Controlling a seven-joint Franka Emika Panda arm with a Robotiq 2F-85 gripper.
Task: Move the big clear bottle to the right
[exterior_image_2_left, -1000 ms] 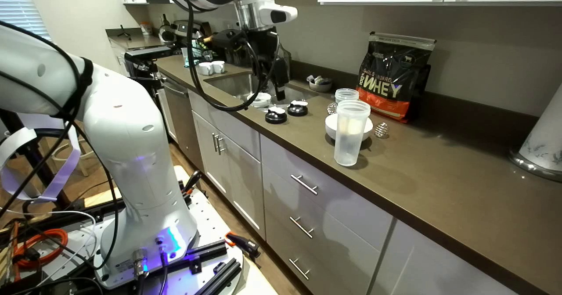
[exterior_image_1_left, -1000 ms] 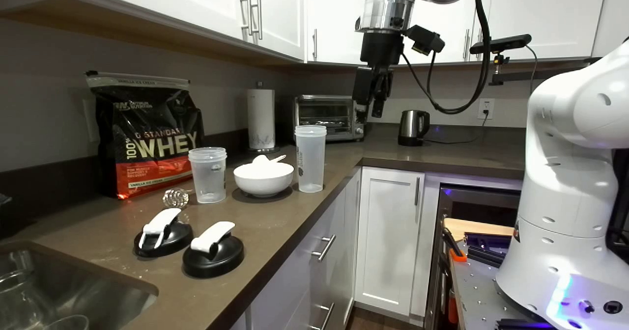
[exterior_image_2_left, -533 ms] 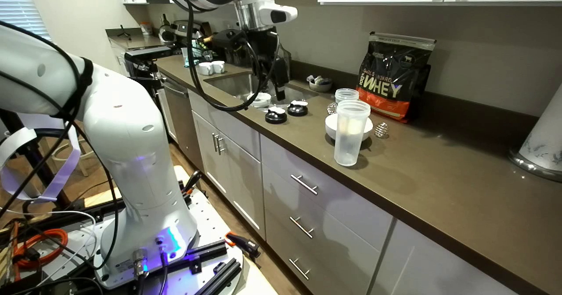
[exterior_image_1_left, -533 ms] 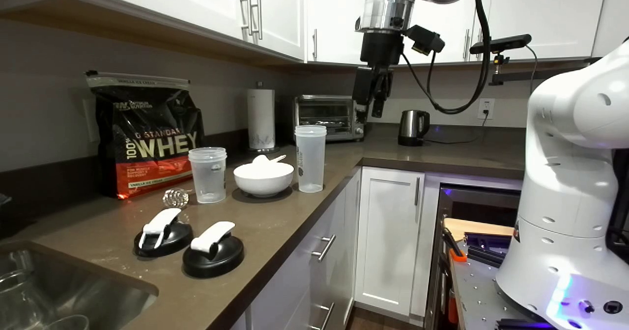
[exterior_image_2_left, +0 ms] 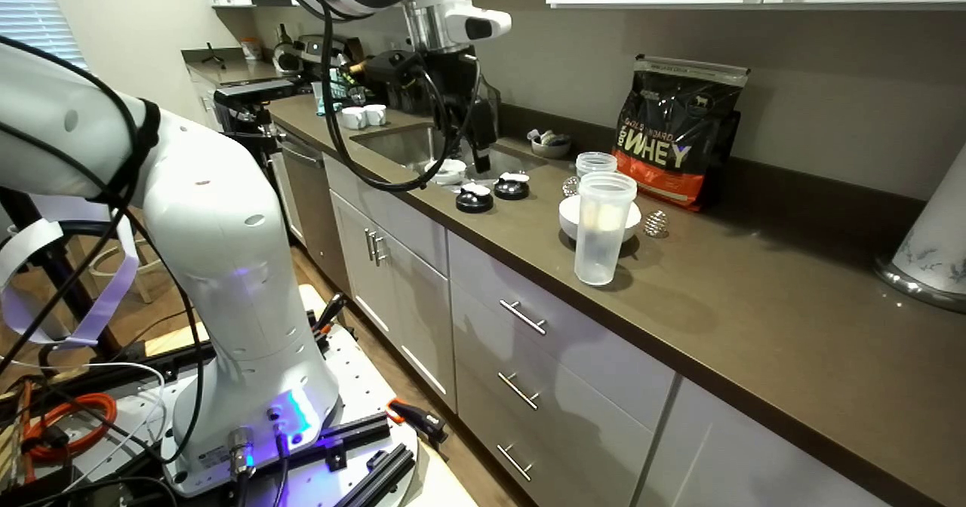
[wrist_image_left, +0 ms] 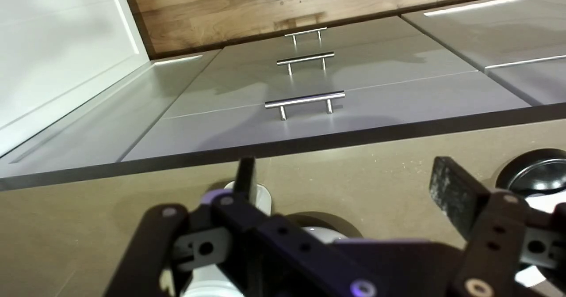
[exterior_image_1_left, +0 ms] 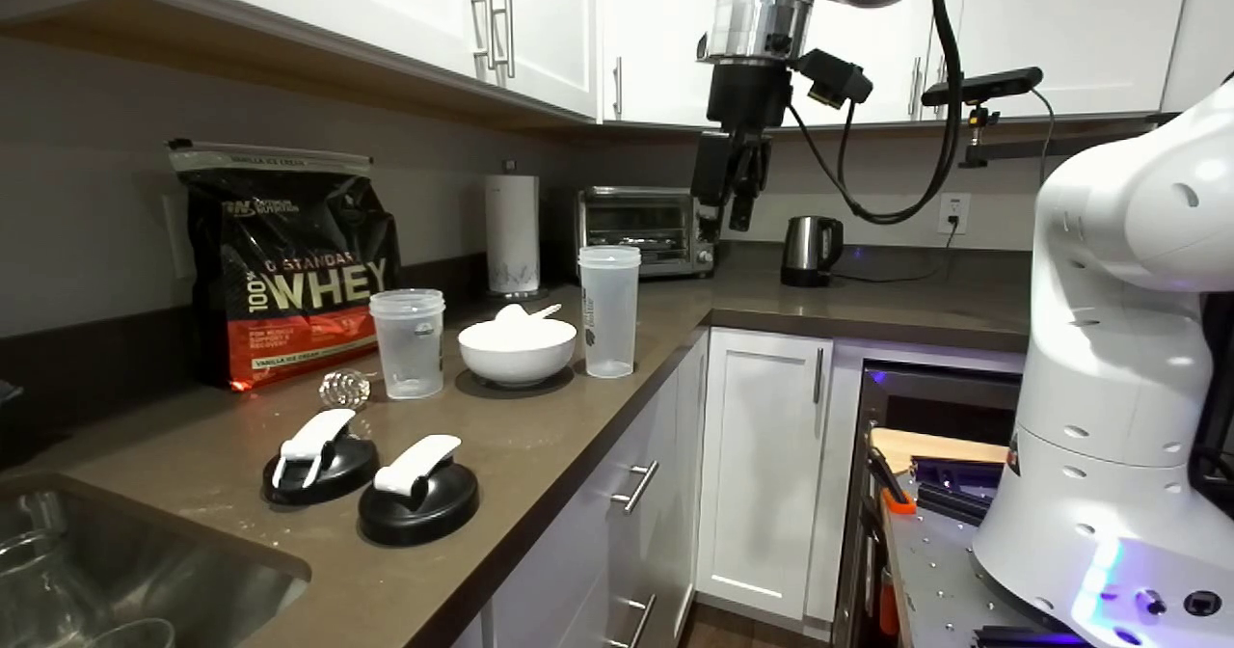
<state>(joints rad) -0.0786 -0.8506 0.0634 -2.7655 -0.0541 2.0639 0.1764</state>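
Observation:
The big clear bottle (exterior_image_1_left: 609, 315) stands upright and without a lid on the counter near its front edge, beside the white bowl (exterior_image_1_left: 518, 351). It also stands in front of the bowl in an exterior view (exterior_image_2_left: 600, 247). In the wrist view, part of the bottle (wrist_image_left: 264, 199) shows behind a finger, and most of it is hidden by the gripper. My gripper (exterior_image_1_left: 730, 216) hangs in the air, apart from the bottle, with fingers pointing down. In the wrist view, my gripper (wrist_image_left: 347, 173) has its fingers wide apart with nothing between them.
The shorter clear cup (exterior_image_1_left: 409, 349), a whey bag (exterior_image_1_left: 289, 272) and two black lids (exterior_image_1_left: 419, 503) (exterior_image_1_left: 320, 465) are on the counter. Wire balls (exterior_image_2_left: 656, 224) lie near the bowl. A paper-towel roll (exterior_image_1_left: 513, 233) stands farther back. The sink (exterior_image_1_left: 222, 571) is at the counter's other end.

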